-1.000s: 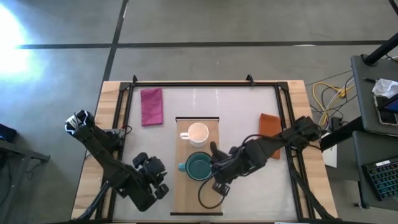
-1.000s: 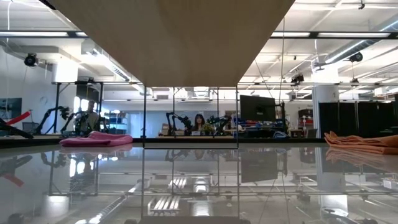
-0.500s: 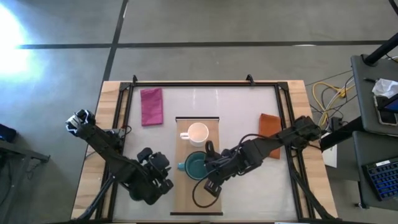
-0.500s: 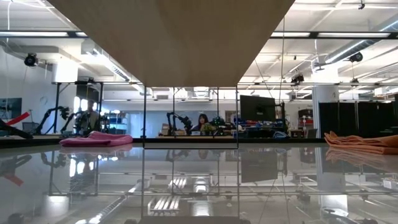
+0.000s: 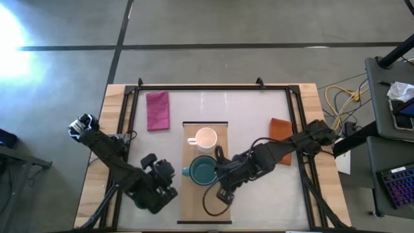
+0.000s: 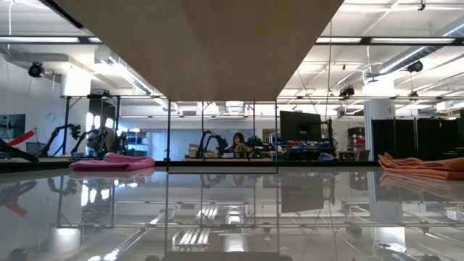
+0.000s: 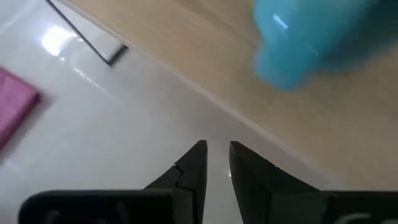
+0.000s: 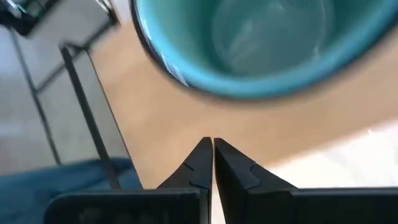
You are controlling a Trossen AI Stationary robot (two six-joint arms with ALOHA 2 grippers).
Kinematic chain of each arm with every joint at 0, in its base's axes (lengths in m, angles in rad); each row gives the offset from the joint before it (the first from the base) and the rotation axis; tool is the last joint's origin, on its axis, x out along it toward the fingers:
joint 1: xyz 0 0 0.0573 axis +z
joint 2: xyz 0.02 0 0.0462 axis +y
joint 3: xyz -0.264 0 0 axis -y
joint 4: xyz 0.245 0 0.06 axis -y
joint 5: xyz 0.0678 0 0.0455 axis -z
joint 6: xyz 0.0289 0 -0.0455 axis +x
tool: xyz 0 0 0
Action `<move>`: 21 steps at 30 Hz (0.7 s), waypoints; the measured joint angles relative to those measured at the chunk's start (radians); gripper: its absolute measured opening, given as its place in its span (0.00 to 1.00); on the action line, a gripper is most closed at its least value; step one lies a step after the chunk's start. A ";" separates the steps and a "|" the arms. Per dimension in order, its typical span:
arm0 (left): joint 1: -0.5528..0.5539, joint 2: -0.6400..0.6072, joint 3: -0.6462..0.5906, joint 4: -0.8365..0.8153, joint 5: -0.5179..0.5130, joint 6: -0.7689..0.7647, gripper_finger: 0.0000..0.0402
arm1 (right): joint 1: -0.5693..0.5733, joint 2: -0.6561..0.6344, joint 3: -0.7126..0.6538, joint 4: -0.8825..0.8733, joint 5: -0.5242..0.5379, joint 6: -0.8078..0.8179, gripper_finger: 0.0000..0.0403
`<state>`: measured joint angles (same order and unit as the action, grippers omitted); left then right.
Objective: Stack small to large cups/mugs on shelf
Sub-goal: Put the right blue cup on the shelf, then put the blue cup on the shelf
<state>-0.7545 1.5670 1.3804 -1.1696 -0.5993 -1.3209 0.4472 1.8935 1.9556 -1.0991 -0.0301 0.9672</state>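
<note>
The light-wood shelf (image 5: 207, 200) lies along the table's middle. On it the wide teal mug (image 5: 202, 171) stands upright, handle (image 5: 185, 172) toward the table's left. The cream-white mug (image 5: 206, 138) stands on the shelf just beyond it. My right gripper (image 5: 218, 180) (image 8: 212, 144) is shut, at the teal mug's (image 8: 249, 37) right-near side. My left gripper (image 5: 167, 173) (image 7: 217, 146) hovers left of the shelf (image 7: 249, 93), narrowly open, facing the teal handle (image 7: 292, 56). My right gripper's shut fingers (image 8: 200, 155) point steeply down near the teal mug's outer wall (image 8: 205, 87) from the table's right-near side. The right wrist view shows a strip of shelf wood between tips and wall, so I cannot tell whether it touches.
A pink folded cloth (image 5: 158, 110) (image 6: 112, 161) lies far left on the table, an orange one (image 5: 279, 129) (image 6: 424, 165) far right under the right arm. A dark metal frame (image 5: 213, 87) rims the table. A cable loop (image 5: 210, 206) hangs over the shelf's near half.
My right gripper has moved toward the table's left, and the teal mug stands slightly farther left on the shelf than before. My left gripper has shifted a little toward the shelf.
</note>
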 joint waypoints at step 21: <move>-0.259 -0.108 0.018 -0.190 0.348 -0.209 0.42 | 0.123 -0.023 0.003 -0.303 0.087 0.087 0.45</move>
<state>-1.0132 1.4593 1.3989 -1.3594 -0.2509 -1.5300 0.5703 1.8706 1.9589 -1.4023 0.0564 1.0545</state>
